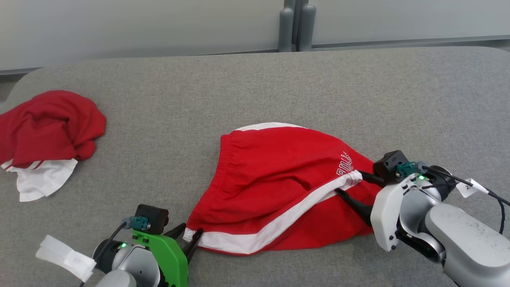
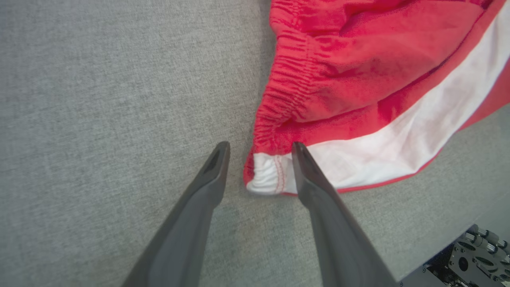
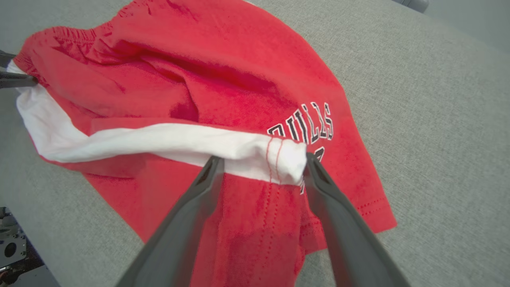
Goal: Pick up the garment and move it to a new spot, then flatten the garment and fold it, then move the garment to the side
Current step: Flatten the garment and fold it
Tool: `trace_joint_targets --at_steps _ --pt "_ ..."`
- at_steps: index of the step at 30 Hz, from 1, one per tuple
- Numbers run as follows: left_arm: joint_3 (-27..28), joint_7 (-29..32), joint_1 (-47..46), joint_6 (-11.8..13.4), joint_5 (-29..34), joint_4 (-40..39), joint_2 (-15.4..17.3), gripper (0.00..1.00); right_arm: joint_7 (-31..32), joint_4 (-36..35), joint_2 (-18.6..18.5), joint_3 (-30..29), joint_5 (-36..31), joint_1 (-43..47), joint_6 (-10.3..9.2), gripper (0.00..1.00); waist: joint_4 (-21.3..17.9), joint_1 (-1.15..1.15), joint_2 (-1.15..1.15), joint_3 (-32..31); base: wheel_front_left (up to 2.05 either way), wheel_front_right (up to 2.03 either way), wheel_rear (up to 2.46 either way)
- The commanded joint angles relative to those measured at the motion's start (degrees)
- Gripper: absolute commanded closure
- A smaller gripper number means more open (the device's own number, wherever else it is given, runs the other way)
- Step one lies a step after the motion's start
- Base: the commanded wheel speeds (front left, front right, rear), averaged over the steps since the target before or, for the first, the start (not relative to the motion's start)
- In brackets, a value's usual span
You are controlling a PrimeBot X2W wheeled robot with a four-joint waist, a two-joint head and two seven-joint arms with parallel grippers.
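Left fingers [image 2: 326, 215] open astride shorts [image 1: 271, 175]; right fingers [image 3: 338, 223] likewise.

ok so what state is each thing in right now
red shorts with white side stripe: lying rumpled on the grey fabric table, not yet flat
second red and white garment: crumpled heap at table's left end
left gripper: open, straddling the shorts' waistband corner
right gripper: open, straddling the stripe's hem end
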Motion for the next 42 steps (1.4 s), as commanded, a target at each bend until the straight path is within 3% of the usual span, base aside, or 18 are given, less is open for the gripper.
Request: trace_joint_targets --at_steps 1,8,9,10,11,12,16,20,27,28,34,40,42 --pt "-0.21 0.39 -1.11 0.11 -0.09 0.59 0.02 0.58 -0.31 0.18 0.19 0.18 0.57 -0.99 -0.05 0.00 -0.33 0.00 0.65 0.42 0.00 0.00 0.00" --pt "-1.09 2.05 -1.56 0.31 -0.25 1.34 0.26 0.73 -0.75 1.25 0.98 1.48 1.08 -2.19 -0.05 0.00 -0.59 0.00 0.65 0.96 0.00 0.00 0.00" --pt "-1.24 2.28 -1.49 0.30 -0.38 1.23 0.40 0.83 -0.84 1.29 1.05 1.74 1.30 -2.40 -0.05 0.01 -0.61 0.00 0.65 0.99 0.00 0.00 0.00" --pt "-1.41 2.73 -1.34 0.28 -0.69 1.18 0.48 1.00 -0.85 1.13 1.14 2.29 1.74 -2.54 -0.05 0.64 -0.61 0.00 0.65 1.00 0.00 0.00 0.00" --pt "-1.60 2.97 -1.32 0.25 -0.70 1.02 0.60 1.00 -0.91 0.99 1.18 2.67 2.30 -2.66 -0.05 0.86 -0.60 0.00 0.65 0.96 0.00 0.00 0.00" --pt "-1.74 3.24 -1.26 0.24 -0.86 0.81 0.69 1.00 -1.15 0.85 1.13 3.02 3.00 -2.79 -0.05 1.00 -0.59 0.00 0.65 0.86 0.00 0.00 0.00" --pt "-1.50 5.54 -1.42 0.20 -2.60 -1.65 1.24 1.00 0.12 -0.82 -0.30 4.62 7.27 -3.61 -0.05 1.00 -0.60 0.00 0.65 -0.09 0.00 0.00 0.00" --pt "0.37 9.91 -3.37 0.33 -5.15 -8.31 3.80 1.00 2.23 -5.30 -4.07 3.82 12.95 -6.41 -0.05 1.00 -0.83 0.00 0.65 -1.71 0.00 0.00 0.00" --pt "6.23 21.61 -9.18 3.56 -12.17 -24.08 9.08 1.00 8.64 -16.17 -13.69 -2.61 23.58 -11.84 -0.05 1.00 -1.66 0.00 0.65 -4.81 0.00 0.00 0.00" --pt "6.23 21.61 -9.18 3.56 -12.17 -24.08 9.08 1.00 8.64 -16.17 -13.69 -2.61 23.58 -11.84 -0.05 1.00 -1.66 0.00 0.65 -4.81 0.00 0.00 0.00" --pt "10.18 32.14 -15.33 7.96 -18.48 -34.36 11.85 1.00 15.44 -23.41 -20.28 -9.56 30.26 -15.49 -0.06 1.00 -3.33 0.00 0.65 -5.47 0.00 0.00 0.00" --pt "11.50 40.19 -26.75 11.27 -21.63 -37.98 11.77 1.00 19.73 -25.43 -23.12 -17.38 33.26 -21.89 -0.06 1.00 -3.64 0.00 0.65 0.42 0.00 0.00 0.00" --pt "12.07 42.63 -35.81 12.68 -20.45 -35.52 10.94 1.00 20.48 -24.57 -22.18 -20.35 31.71 -27.08 -0.07 1.00 -3.34 0.00 0.65 6.54 0.00 0.00 0.00"
